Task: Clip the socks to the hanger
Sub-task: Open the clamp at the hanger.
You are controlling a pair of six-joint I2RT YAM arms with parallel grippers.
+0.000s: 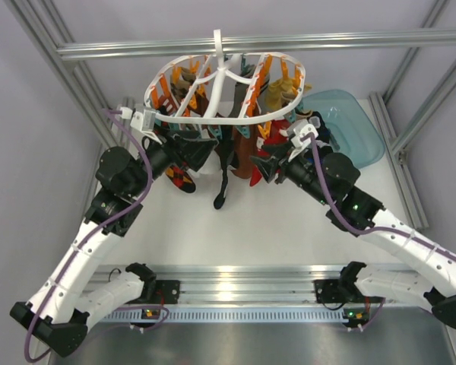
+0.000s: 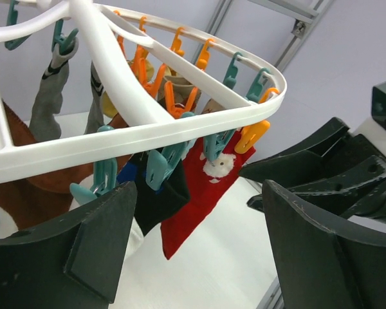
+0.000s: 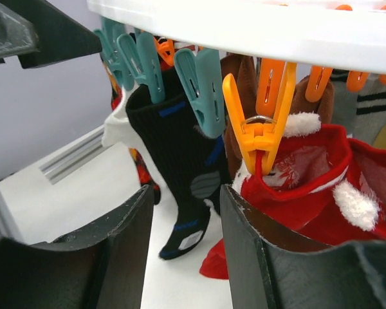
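The hanger [image 1: 224, 84] hangs from a crossbar above the table [image 1: 266, 228], its white ring crowded with orange and teal clips. One of the dark socks [image 3: 180, 161] hangs toe-down under the teal clips [image 3: 202, 90] at the ring's near edge, showing blue patches (its cuff meets the clips, though the grip itself is hard to make out). Just beside it, an orange clip [image 3: 260, 116] pinches a red sock [image 3: 302, 174] with white trim. The left gripper [image 2: 196, 193] is spread wide below the ring and holds nothing. The right gripper [image 3: 185, 199] is parted more narrowly, also empty — the dark sock shows through its gap.
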